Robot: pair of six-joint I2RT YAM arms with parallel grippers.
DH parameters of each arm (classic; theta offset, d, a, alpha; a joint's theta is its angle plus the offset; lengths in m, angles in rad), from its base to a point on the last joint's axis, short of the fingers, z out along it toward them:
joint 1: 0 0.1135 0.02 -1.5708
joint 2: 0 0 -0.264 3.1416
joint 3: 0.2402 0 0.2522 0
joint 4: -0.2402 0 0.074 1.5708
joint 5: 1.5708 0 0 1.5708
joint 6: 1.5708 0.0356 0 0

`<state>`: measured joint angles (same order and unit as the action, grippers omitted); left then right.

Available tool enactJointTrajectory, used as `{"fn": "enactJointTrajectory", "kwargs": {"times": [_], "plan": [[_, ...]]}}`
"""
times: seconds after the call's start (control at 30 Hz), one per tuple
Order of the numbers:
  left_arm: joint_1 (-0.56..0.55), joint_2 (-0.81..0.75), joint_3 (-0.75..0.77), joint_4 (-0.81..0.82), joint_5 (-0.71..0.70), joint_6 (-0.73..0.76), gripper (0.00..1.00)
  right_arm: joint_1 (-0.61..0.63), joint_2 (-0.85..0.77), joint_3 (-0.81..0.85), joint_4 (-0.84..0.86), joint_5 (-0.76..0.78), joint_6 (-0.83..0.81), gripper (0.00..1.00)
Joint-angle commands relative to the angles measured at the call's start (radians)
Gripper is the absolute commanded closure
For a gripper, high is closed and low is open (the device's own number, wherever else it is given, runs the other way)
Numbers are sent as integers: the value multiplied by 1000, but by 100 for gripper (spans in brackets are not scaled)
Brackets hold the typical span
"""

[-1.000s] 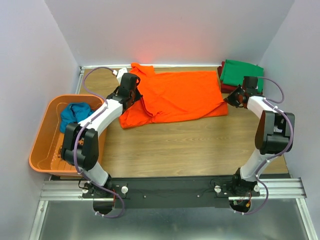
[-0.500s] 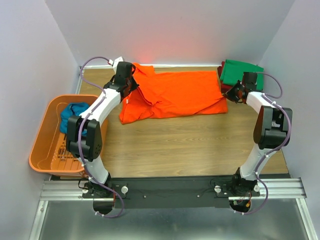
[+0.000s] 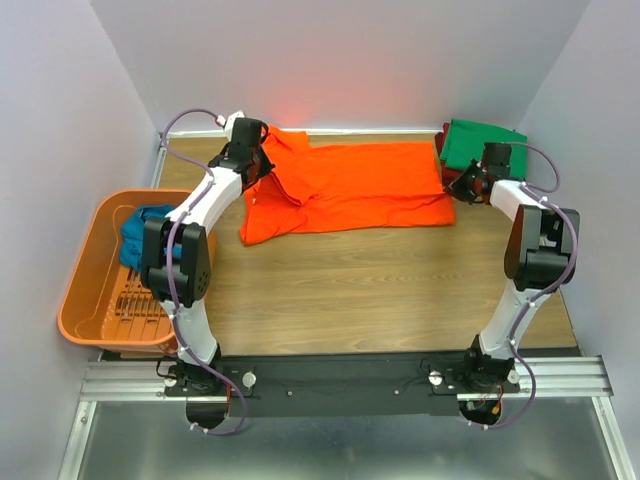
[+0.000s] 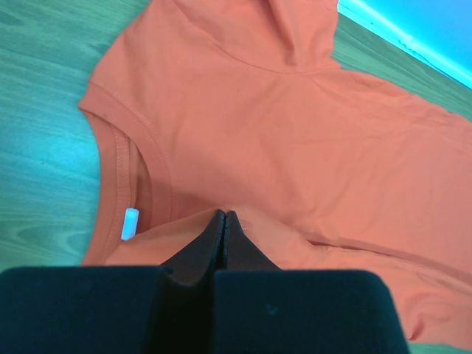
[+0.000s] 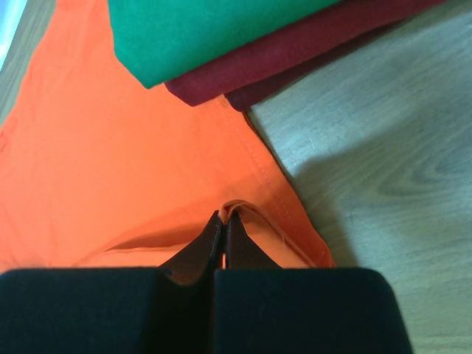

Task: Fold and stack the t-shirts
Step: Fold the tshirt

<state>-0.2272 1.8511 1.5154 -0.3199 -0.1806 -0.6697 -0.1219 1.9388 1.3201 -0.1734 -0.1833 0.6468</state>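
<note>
Orange t-shirt (image 3: 350, 185), left arm (image 3: 205, 200) and right arm (image 3: 515, 200) outstretched, jaws shut, seemingly pinching it

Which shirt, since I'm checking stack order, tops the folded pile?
The green t-shirt, lying over the dark red t-shirt; the orange t-shirt is spread out.

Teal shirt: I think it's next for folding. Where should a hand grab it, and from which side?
Pinch the raised, crumpled top of the teal shirt, coming straight down from above. It lies bunched in the basket, whose walls would likely block a sideways approach, and no hem or collar shows to aim for.
</note>
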Motion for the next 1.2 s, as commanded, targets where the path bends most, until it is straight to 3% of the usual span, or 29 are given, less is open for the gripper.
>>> {"fn": "enactJointTrajectory", "kwargs": {"times": [0.0,0.13,0.27,0.3,0.33,0.37,0.4,0.47,0.53,0.57,0.7,0.87,1.17], "plan": [[9,39,49,-10,30,24,100,-7,37,50,12,-27,-29,97],[11,66,83,-13,35,27,100,-5,51,59,11,-24,-38,93],[20,86,103,-2,52,45,97,-5,55,57,12,-18,-50,71],[25,83,107,1,61,48,91,-5,54,57,11,-15,-53,58],[29,80,109,4,70,51,86,-5,49,56,9,-15,-56,52],[32,74,108,7,78,58,76,-5,46,54,5,-10,-61,46],[35,54,97,13,82,70,70,-5,29,53,2,-2,-62,36],[35,14,80,12,76,70,57,-5,6,36,-11,10,-64,31],[35,-15,33,30,73,76,41,-5,-36,15,-17,37,-61,28],[35,-38,22,36,69,75,39,-5,-50,-13,-20,42,-50,28],[35,-90,-38,27,81,53,40,-7,-139,-126,-20,83,-21,28],[14,-208,-225,51,46,-13,40,-5,-218,-251,-12,128,4,32],[-90,-357,-524,32,-154,-234,40,-7,-273,-378,52,97,39,36]]}}
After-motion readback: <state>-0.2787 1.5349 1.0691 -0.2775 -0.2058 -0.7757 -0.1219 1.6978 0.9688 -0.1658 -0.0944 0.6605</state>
